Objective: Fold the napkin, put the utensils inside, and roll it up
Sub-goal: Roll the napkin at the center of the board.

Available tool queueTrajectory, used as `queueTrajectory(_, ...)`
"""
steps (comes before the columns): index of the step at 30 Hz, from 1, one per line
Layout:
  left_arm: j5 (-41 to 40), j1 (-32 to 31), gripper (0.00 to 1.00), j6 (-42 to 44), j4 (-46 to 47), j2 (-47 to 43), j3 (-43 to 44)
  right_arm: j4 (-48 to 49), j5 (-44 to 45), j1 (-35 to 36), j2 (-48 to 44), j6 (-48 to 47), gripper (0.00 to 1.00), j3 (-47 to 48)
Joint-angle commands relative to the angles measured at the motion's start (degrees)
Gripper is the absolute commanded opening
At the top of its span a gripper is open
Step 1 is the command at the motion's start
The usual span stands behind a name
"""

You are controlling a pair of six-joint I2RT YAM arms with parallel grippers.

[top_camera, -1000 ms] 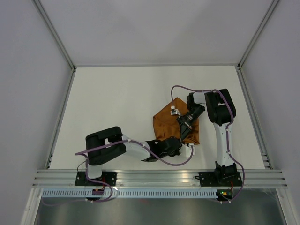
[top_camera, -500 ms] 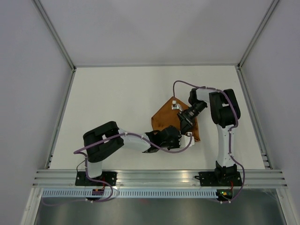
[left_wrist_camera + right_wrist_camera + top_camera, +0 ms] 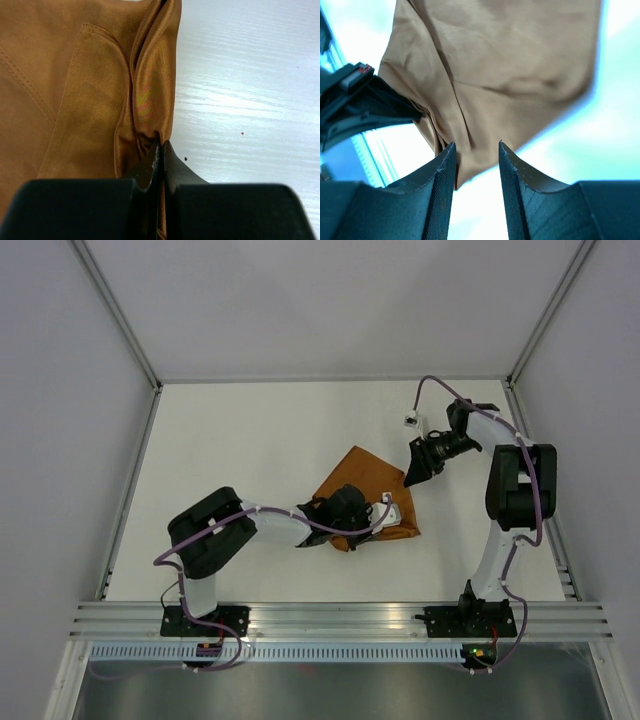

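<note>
One napkin [image 3: 357, 467] edge sits pinched in the left pincer [image 3: 160, 148]; the right pincer [image 3: 476, 146] hangs spread over worktop [image 3: 250, 440].

The worktop [image 3: 250, 440] is white and flat. Pale grey walls stand round it: a back wall [image 3: 340, 300] at 12 o'clock, a left wall [image 3: 50, 440] at 9 o'clock and a right wall [image 3: 600, 440] at 3 o'clock. Thin metal posts [image 3: 115, 310] run up the two far corners. A long silver rail [image 3: 340, 618] lies along the edge at 6 o'clock. A strip of little slots [image 3: 330, 651] sits just below it. In the close left wrist view, the worktop has a tiny red dot [image 3: 242, 133] and a tiny dark dot [image 3: 185, 159] on it.
</note>
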Motion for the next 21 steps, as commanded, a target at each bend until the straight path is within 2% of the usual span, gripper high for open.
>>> queueTrajectory(1,7.49,1.89,0.02,-5.59,-2.42,-1.09,-0.06,2.97,-0.43,-2.77,-5.76,-1.59,0.45,-1.62)
queueTrajectory(8,8.99,1.98,0.02,-6.65,-0.13,-1.80,-0.85,8.50,1.59,-3.65,-12.18,-4.41,0.45,-9.44)
queueTrajectory(11,7.50,1.90,0.02,-6.56,0.49,-2.24,-1.20,8.08,2.39,-3.48,-10.70,-5.72,0.45,-9.72)
queueTrajectory(16,5.83,1.72,0.02,-6.74,0.14,-2.15,-0.76,2.11,3.26,-1.55,-8.59,-10.11,0.46,-9.09)
queueTrajectory(21,5.30,1.46,0.02,-6.48,-0.48,-1.36,0.03,4.37,5.72,3.36,-8.67,-8.98,0.47,-12.87)
